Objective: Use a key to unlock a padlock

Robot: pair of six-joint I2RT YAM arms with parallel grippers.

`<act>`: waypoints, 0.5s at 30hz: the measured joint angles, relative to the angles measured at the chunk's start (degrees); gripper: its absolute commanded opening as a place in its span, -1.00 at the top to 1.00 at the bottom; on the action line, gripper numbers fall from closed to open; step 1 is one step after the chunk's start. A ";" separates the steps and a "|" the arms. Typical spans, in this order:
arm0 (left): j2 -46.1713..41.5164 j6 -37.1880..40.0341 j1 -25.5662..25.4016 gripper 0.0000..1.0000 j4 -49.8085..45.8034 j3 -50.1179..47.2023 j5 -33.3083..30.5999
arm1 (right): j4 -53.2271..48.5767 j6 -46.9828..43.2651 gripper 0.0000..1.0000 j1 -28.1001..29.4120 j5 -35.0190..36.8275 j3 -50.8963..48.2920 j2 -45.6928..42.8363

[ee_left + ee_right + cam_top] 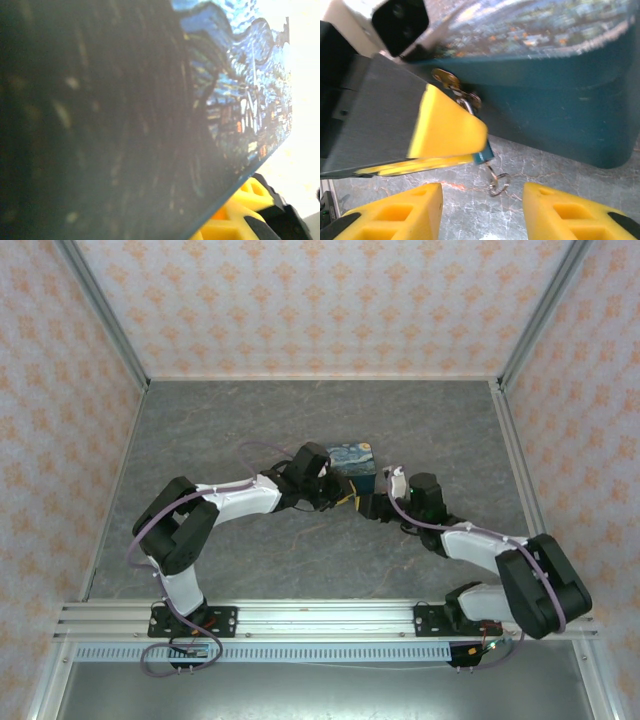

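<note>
Padlock comes first: there is one, a tiny teal body whose thin metal shackle runs up to a brass hasp on the side of the box. It hangs against the dark teal wall of that box, just above the grey marbled bench. My right wrist camera shows it sitting at the tip where my left fingers meet, one seen as a broad yellow wedge and the other edge-on as a thin yellow strip beneath it. So my left jaws are closed around the padlock. A small metal ring dangles just below the lock body. I cannot tell whether a key is on it. My two right fingers stand well apart at the bottom of that view. The right jaws are wide open and hold nothing, and the ring lies in line with the gap between them.

My left wrist camera gives a different picture. The starry-night print on the box is pressed so close that most of it is a dark blur, and one yellow finger pokes in at the bottom edge.

The top camera gives the layout. One box sits mid-bench. My left arm reaches it from the left and my right arm from the right, and both wrists crowd its near side. Patterned walls surround the bench.

I count one padlock, one box, one ring, two arms and two pairs of jaws.
</note>
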 measured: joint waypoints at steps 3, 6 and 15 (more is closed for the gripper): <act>-0.09 0.00 0.00 0.89 0.02 0.00 0.11 | 1.29 0.79 0.27 0.00 -0.35 0.00 2.54; -0.09 0.00 0.00 0.89 0.02 0.00 0.13 | 2.82 1.62 0.45 0.02 -0.66 0.00 4.46; -0.09 0.00 0.00 0.89 0.02 0.00 0.11 | 5.51 2.71 0.95 0.04 -1.44 0.00 5.25</act>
